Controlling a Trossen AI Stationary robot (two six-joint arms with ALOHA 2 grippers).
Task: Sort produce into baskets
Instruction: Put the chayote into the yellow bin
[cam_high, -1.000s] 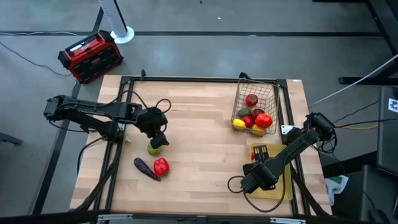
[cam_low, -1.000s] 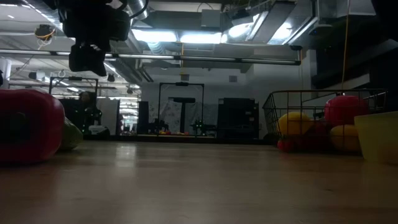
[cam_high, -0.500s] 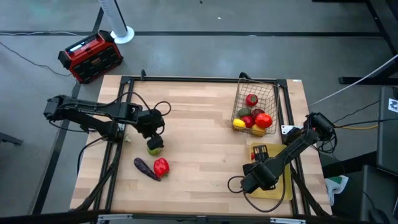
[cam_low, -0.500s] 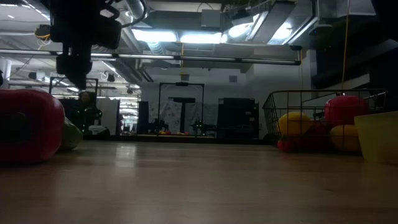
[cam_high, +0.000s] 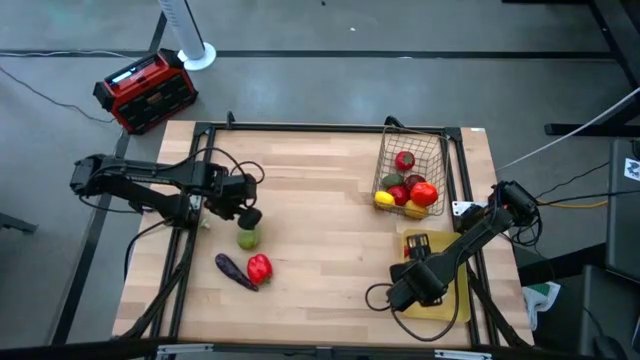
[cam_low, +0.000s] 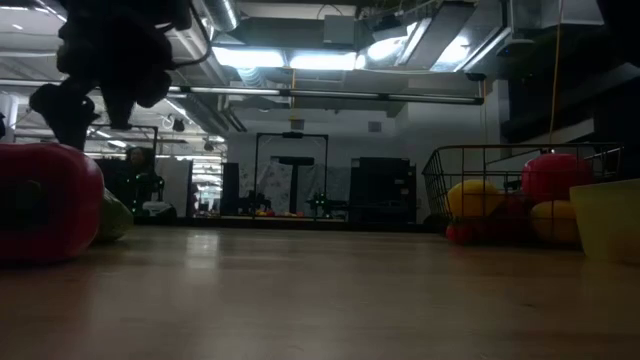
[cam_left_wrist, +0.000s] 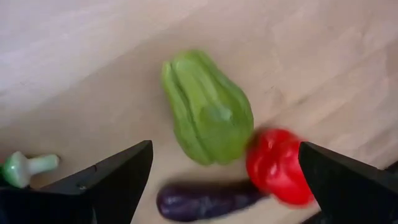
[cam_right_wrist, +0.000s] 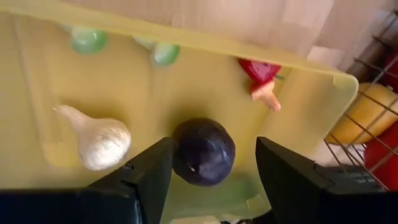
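We see the left tool (cam_high: 243, 203) standing wide open over the left half of the worktop (cam_high: 320, 200), holding nothing, with the green pepper (cam_high: 247, 238) just beside it on the side toward the near edge. In the left wrist view this green pepper (cam_left_wrist: 207, 107) lies between the two spread fingers (cam_left_wrist: 106, 180), its long axis running roughly away from the tool, so we judge a straight descent would straddle it. Touching its near end is a red pepper (cam_left_wrist: 278, 165), and a purple eggplant (cam_left_wrist: 205, 199) lies along the pair, so a closing tool could nudge either one. A small green mushroom (cam_left_wrist: 25, 168) sits apart, nearer the left edge. The left arm is plainly the nearer one for all of these.

The wire basket (cam_high: 413, 150) at the far right corner holds red, yellow and darker produce. The yellow tray (cam_high: 445, 300) lies at the near right corner, with the right tool (cam_high: 412, 288) over it. In its wrist view the right tool (cam_right_wrist: 211, 180) hovers part open above a dark purple round piece (cam_right_wrist: 203, 151) on the tray floor. Inside lie a white garlic (cam_right_wrist: 99, 140), two small green pieces (cam_right_wrist: 88, 40) and a red piece (cam_right_wrist: 261, 70).
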